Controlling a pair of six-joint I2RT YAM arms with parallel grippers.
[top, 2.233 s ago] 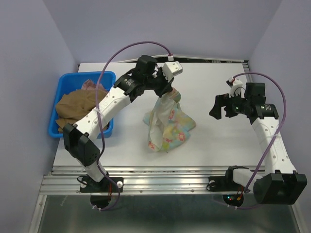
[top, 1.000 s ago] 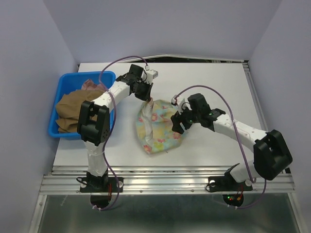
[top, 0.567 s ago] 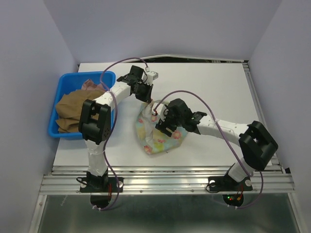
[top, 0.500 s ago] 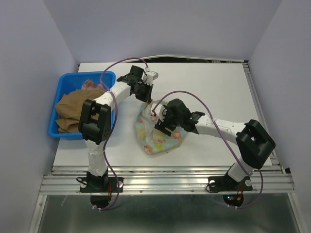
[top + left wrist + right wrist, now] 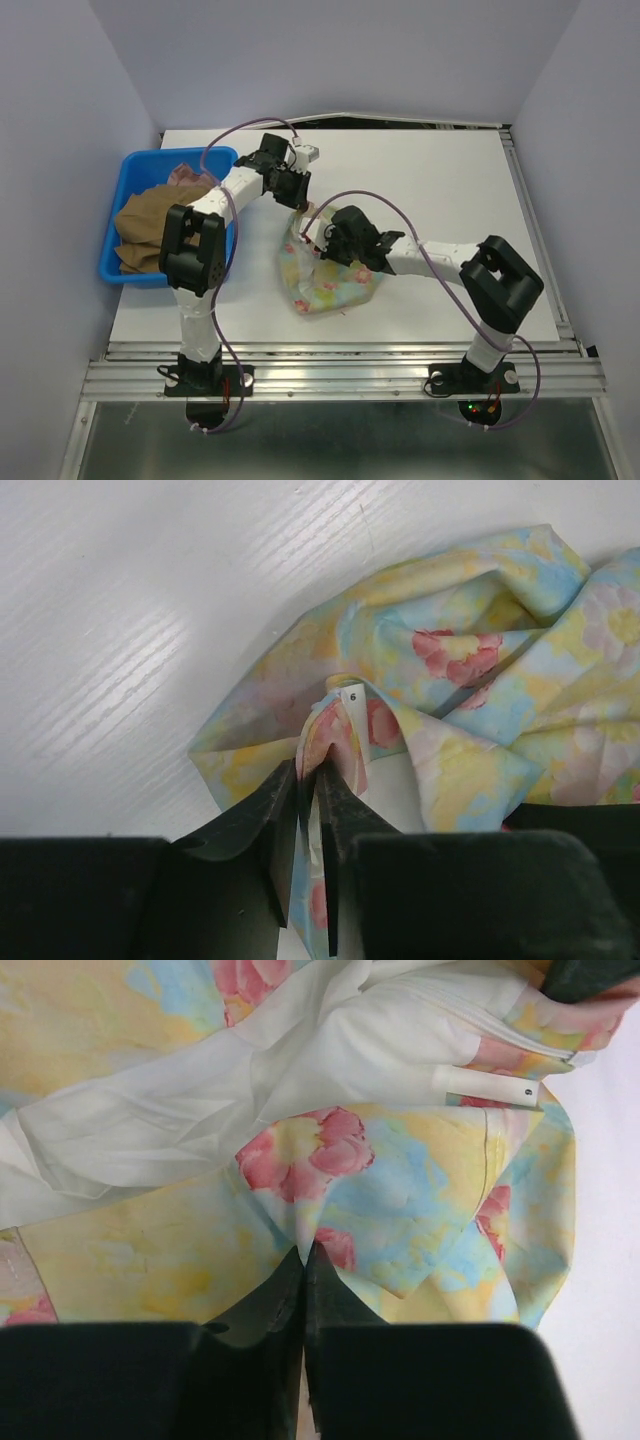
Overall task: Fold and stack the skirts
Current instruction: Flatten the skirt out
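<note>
- Floral skirt (image 5: 330, 285): crumpled on the tabletop (image 5: 450, 180), unfolded.
- Left claw (image 5: 308, 780), right claw (image 5: 303, 1260): each closed, pinching its cloth.
- Brown skirt (image 5: 150, 222), pink skirt (image 5: 186, 175): in the blue bin (image 5: 108, 245); no stack begun.

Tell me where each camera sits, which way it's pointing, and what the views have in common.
Top external: above and behind the bases, looking down on the table; left arm and right arm show whole.
Left wrist: on that wrist, looking down its left gripper, shut on the floral skirt.
Right wrist: likewise, right gripper pinching the same cloth.
Shared: both wrist views show the skirt's white size tag.
</note>
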